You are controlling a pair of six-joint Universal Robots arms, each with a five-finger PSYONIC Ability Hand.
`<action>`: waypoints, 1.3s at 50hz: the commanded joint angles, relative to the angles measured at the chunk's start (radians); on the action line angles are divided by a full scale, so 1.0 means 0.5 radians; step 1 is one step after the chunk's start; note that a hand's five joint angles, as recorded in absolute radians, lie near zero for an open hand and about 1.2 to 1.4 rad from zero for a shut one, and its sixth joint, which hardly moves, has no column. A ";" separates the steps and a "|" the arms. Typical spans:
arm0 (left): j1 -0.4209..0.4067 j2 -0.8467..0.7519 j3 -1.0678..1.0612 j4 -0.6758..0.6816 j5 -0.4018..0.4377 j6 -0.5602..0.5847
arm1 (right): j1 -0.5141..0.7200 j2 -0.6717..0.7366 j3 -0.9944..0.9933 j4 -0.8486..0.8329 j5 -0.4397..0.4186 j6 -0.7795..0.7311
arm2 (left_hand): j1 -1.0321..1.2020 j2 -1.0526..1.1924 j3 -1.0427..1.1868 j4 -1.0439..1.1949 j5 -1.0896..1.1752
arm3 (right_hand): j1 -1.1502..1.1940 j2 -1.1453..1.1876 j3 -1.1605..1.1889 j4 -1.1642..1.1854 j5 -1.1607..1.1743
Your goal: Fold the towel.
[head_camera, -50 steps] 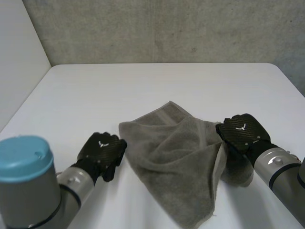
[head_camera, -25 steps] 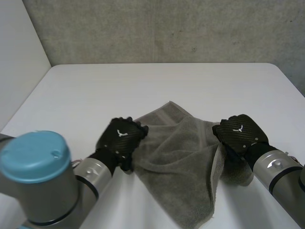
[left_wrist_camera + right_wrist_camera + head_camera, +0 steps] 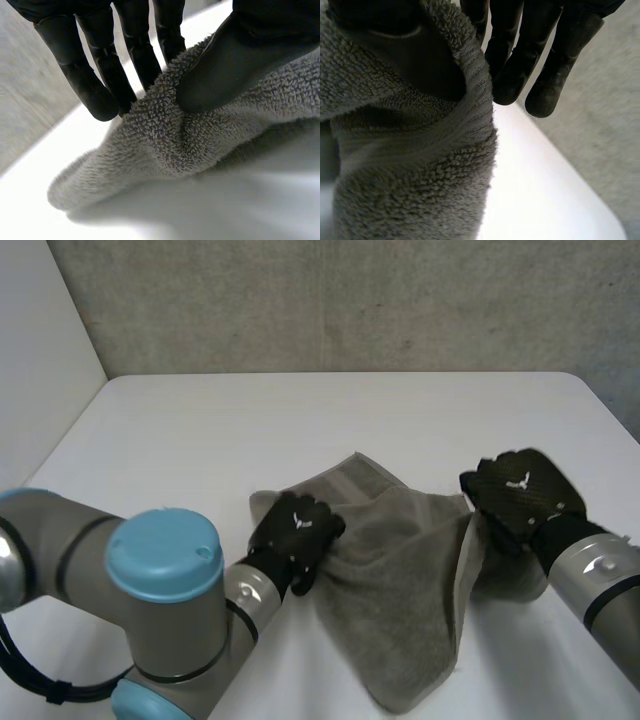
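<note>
A grey towel point(image 3: 400, 570) lies crumpled on the white table point(image 3: 300, 420), with one end hanging toward the near edge. My left hand point(image 3: 295, 538) rests on the towel's left edge; in the left wrist view its thumb point(image 3: 235, 65) and fingers point(image 3: 100, 85) pinch a fold of the towel point(image 3: 190, 135). My right hand point(image 3: 518, 495) grips the towel's right edge, lifted slightly. Seen from the right wrist, the thumb point(image 3: 410, 55) presses the banded hem of the towel point(image 3: 420, 165) against the fingers point(image 3: 550, 65).
A grey concrete wall point(image 3: 340, 300) stands behind the table's far edge. A pale wall point(image 3: 40, 360) runs along the left side. My left arm's blue-capped joint point(image 3: 165, 560) sits near the front left.
My left hand moved right from the bare table onto the towel's left edge and closed on a fold. My right hand rose a little with the right edge.
</note>
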 commanded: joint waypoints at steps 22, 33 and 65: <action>0.412 0.480 0.208 -0.069 0.165 -0.117 | 0.239 -0.083 -0.651 0.616 -0.259 0.207 | -0.069 -0.150 -0.281 -0.235 -0.500 | 0.116 0.154 0.115 0.112 0.112; 0.526 -0.300 0.641 -0.069 0.346 -0.096 | 0.518 0.767 -1.050 0.380 0.134 0.256 | -0.069 -0.150 -0.281 -0.235 -0.500 | 0.116 0.154 0.115 0.112 0.112; 0.590 0.749 -0.472 -0.219 0.036 -0.188 | 0.410 1.181 -1.145 0.126 0.572 0.299 | -2.329 -2.410 -2.541 -2.495 -2.760 | 0.116 0.154 0.115 0.112 0.112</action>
